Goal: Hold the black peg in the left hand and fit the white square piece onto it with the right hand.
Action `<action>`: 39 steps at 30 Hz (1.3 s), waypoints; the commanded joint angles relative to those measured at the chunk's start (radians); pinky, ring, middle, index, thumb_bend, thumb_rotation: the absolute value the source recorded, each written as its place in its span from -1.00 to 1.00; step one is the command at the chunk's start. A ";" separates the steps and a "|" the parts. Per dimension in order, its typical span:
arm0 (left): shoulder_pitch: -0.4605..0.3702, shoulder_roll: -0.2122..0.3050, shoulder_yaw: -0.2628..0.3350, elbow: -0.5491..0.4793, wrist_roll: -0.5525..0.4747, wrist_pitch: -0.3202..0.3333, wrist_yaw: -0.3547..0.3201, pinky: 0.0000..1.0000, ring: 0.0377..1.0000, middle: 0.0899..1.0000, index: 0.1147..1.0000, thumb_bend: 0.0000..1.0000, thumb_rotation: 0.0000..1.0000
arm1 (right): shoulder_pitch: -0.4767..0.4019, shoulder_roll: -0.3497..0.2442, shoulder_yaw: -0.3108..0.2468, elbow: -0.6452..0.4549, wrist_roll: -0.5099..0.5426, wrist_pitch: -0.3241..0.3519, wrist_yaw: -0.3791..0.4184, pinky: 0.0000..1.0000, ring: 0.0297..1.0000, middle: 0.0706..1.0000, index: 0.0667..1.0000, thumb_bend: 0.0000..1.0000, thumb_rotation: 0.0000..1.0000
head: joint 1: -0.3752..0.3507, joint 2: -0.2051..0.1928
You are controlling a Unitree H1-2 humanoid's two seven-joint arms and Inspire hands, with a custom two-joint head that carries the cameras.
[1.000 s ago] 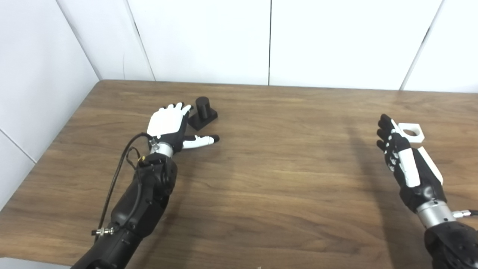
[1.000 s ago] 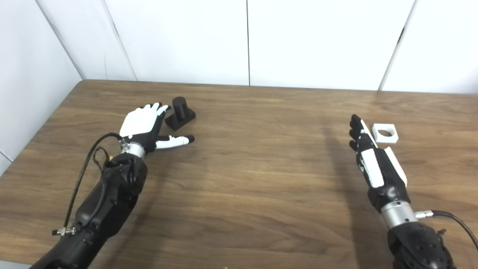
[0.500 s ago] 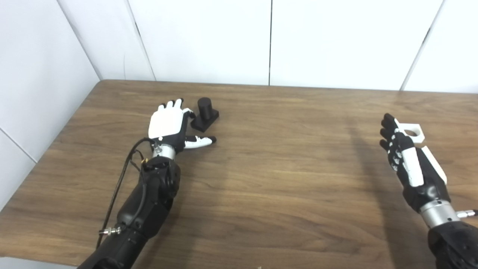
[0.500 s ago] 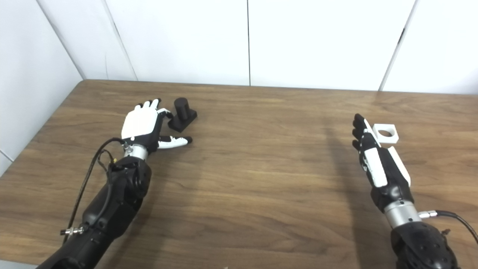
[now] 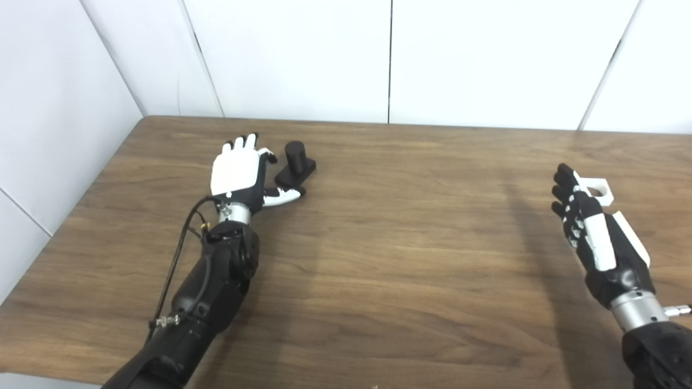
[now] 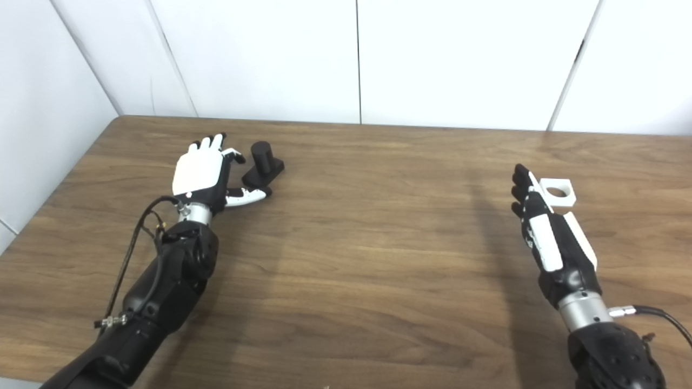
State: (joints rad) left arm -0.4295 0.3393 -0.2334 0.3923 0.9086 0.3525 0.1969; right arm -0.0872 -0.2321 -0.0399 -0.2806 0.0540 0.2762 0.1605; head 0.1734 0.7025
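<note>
Peg (image 5: 294, 162) far left on table (image 5: 389, 243), square piece (image 6: 559, 192) far right

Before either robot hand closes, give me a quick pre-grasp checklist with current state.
1. Peg upright on its base, on the table: ok.
2. Left robot hand open, fingers apart: ok.
3. Left robot hand around the peg: not ok; it sits beside the peg, thumb near the base, nothing held.
4. White piece flat on the table, hole up: ok.
5. Right robot hand open: ok, holding nothing.
6. Right fingertips touching the white piece: cannot tell; they overlap its near edge in both views.
</note>
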 commanded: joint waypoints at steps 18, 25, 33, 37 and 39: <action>-0.076 -0.008 -0.028 0.071 -0.054 0.029 0.009 1.00 1.00 1.00 0.27 0.72 0.21 | -0.017 -0.018 -0.014 -0.049 0.001 -0.021 0.001 1.00 1.00 1.00 1.00 0.68 1.00 | -0.004 0.008; -0.083 -0.034 -0.031 0.081 -0.094 0.023 0.016 1.00 1.00 1.00 0.25 0.70 -0.04 | -0.017 -0.015 -0.014 -0.052 -0.001 -0.013 -0.002 1.00 1.00 1.00 1.00 0.68 1.00 | -0.007 0.010; -0.089 -0.055 -0.039 0.100 -0.125 0.020 0.022 1.00 1.00 0.99 0.25 0.68 -0.04 | -0.014 -0.017 -0.016 -0.055 -0.003 -0.009 -0.002 1.00 1.00 1.00 1.00 0.70 1.00 | -0.007 0.015; -0.090 -0.066 -0.043 0.105 -0.134 0.025 0.017 1.00 1.00 0.98 0.25 0.69 -0.05 | -0.015 -0.018 -0.016 -0.051 0.000 -0.015 0.001 1.00 1.00 1.00 1.00 0.70 1.00 | -0.007 0.017; -0.089 -0.069 -0.047 0.103 -0.136 0.028 0.016 1.00 1.00 0.98 0.25 0.69 -0.03 | -0.015 -0.015 -0.017 -0.051 -0.001 -0.011 -0.002 1.00 1.00 1.00 1.00 0.72 1.00 | -0.007 0.018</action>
State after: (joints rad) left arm -0.4914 0.2789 -0.2656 0.4842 0.7750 0.3794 0.2313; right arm -0.0776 -0.2346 -0.0485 -0.2902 0.0500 0.2817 0.1600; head 0.1657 0.7194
